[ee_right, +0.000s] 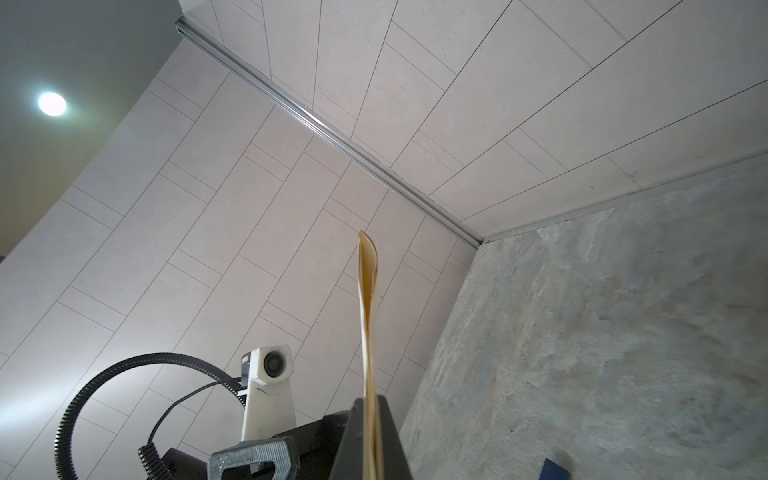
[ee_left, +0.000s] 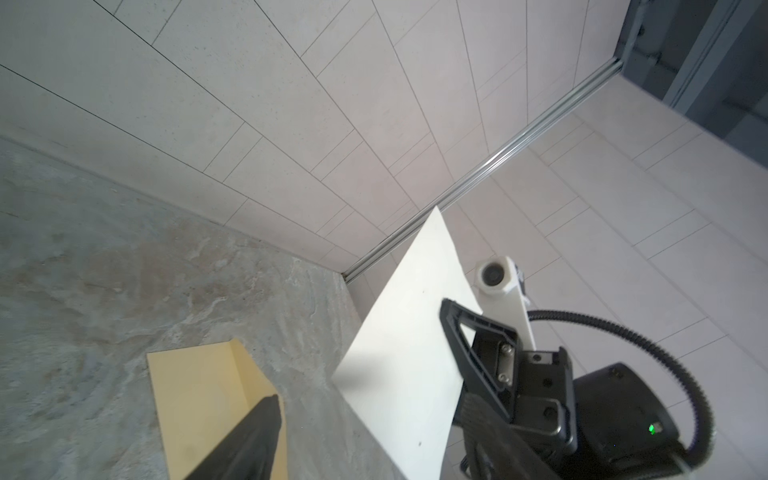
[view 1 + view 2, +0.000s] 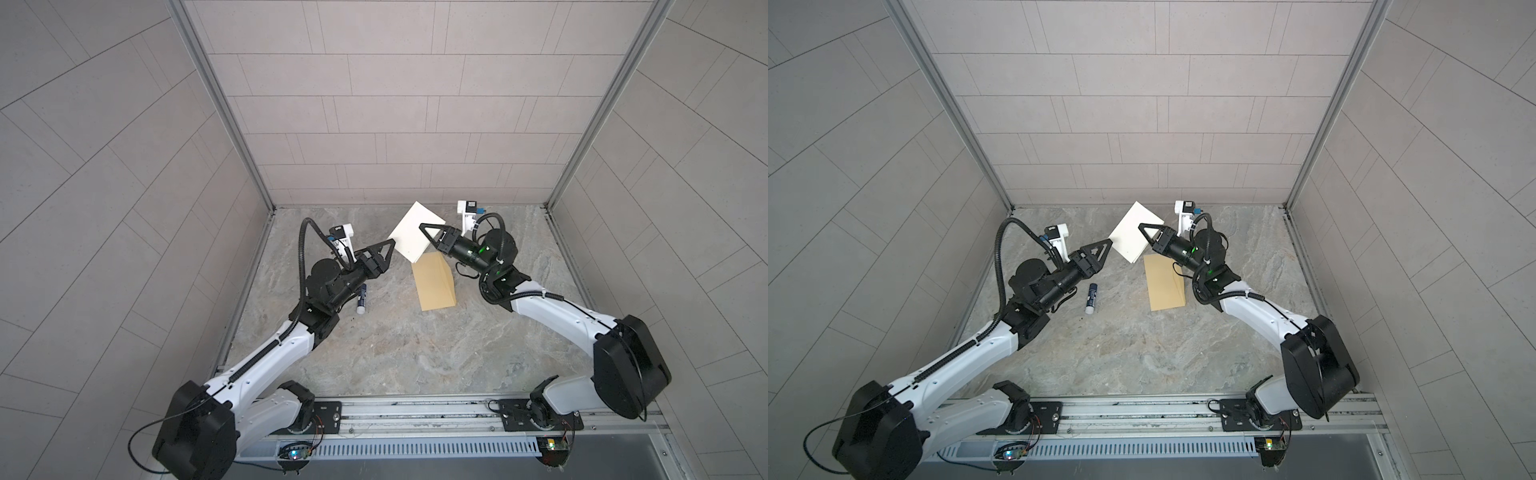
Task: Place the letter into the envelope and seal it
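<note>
The right pincer (image 3: 430, 232) is clenched on the right edge of the letter (image 3: 411, 232) and holds the pale sheet tilted above the far middle of the table (image 3: 395, 353). The right wrist view shows the sheet edge-on between its jaws. The left pincer (image 3: 388, 251) stands open and holds nothing, its tips just beside the sheet's left corner. The envelope (image 3: 432, 286) lies flat just nearer, with its flap raised along the right side. A glue stick (image 3: 360, 301) lies to the left.
</note>
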Controlling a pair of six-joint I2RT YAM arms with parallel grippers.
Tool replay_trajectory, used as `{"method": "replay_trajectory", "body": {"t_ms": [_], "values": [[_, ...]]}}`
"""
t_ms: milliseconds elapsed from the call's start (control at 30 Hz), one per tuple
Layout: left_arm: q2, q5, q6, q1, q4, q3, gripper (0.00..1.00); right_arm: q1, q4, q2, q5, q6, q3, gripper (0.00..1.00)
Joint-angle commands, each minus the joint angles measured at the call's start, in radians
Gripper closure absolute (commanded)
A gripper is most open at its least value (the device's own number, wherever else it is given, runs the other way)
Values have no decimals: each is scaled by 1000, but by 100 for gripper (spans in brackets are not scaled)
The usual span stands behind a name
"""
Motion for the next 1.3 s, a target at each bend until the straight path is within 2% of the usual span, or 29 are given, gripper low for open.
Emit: {"method": "replay_trajectory", "body": {"t_ms": [0, 67, 167, 367, 733, 1267], "values": [[-28, 8, 145, 2, -102, 27, 20, -48, -351, -62, -82, -238, 56, 100], [-20, 21, 168, 2, -121, 26, 18, -85, -529, -81, -75, -362, 95, 100], [2, 36, 181, -4, -145, 29, 17, -139, -707, -98, -38, -505, 129, 100], [75, 25, 185, -42, -142, 20, 14, -228, -813, -79, -26, -609, 121, 100], [270, 10, 178, -115, -52, 38, 4, -250, -836, 53, 51, -699, 145, 100], [538, 21, 118, -127, 80, 70, 6, -250, -809, 162, 169, -780, 148, 100]]}}
